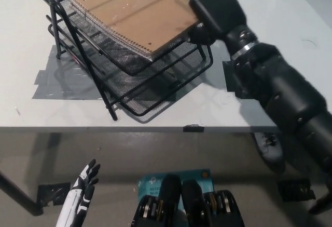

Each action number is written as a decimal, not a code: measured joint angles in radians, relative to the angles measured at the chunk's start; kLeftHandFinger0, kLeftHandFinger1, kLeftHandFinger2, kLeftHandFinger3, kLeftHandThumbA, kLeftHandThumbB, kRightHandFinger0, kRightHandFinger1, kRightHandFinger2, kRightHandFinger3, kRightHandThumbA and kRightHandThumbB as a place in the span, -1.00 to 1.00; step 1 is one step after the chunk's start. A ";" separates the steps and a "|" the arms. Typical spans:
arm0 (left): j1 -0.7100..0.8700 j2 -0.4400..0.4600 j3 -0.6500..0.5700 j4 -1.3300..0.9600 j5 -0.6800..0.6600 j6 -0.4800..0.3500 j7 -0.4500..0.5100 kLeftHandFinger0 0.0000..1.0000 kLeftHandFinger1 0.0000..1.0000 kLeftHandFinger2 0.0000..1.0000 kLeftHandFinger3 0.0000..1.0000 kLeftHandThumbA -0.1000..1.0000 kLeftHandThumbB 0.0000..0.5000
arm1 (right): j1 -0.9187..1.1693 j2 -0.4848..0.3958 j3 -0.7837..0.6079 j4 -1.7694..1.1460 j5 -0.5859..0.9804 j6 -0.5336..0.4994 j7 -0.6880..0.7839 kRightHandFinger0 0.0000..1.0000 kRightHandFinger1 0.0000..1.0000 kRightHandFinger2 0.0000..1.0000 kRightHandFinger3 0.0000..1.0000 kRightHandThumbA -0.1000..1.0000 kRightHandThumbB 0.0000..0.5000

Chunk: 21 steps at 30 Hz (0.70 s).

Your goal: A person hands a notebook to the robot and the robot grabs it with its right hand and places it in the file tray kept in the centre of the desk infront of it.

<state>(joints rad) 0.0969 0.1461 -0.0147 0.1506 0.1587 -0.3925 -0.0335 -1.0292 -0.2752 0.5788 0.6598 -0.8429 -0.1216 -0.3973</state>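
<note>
A brown spiral-bound notebook (137,11) lies flat on an upper tier of the black mesh file tray (155,89), at the top middle of the head view. My black right hand (215,9) rests against the notebook's right corner. Its fingers stretch past the picture's top edge and hold nothing. The right forearm runs down to the lower right. My white left hand (83,190) hangs at the lower left, below the desk's front edge, open and holding nothing.
Grey tape patches (59,84) lie on the white desk left of the tray, and black tape (231,76) lies to its right. The desk's front edge (129,129) crosses the picture. A blue-labelled packet (174,177) sits low at the bottom middle.
</note>
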 measured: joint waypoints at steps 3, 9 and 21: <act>-0.007 0.000 0.000 0.000 0.000 0.003 0.000 0.90 1.00 1.00 1.00 1.00 0.37 | 0.003 -0.035 0.001 -0.025 0.054 0.016 0.052 1.00 1.00 1.00 1.00 1.00 0.69; -0.018 0.000 0.000 0.000 0.000 0.009 0.000 0.92 1.00 1.00 1.00 1.00 0.37 | 0.010 -0.089 0.001 -0.073 0.164 0.049 0.156 1.00 1.00 1.00 1.00 0.81 1.00; -0.047 0.000 0.000 0.000 0.000 0.020 0.000 0.86 1.00 1.00 1.00 1.00 0.35 | 0.009 -0.173 0.012 -0.174 0.369 0.143 0.395 1.00 1.00 1.00 1.00 0.71 1.00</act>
<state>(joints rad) 0.0503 0.1461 -0.0144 0.1506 0.1586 -0.3729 -0.0335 -1.0203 -0.4483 0.5913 0.4856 -0.4743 0.0213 -0.0023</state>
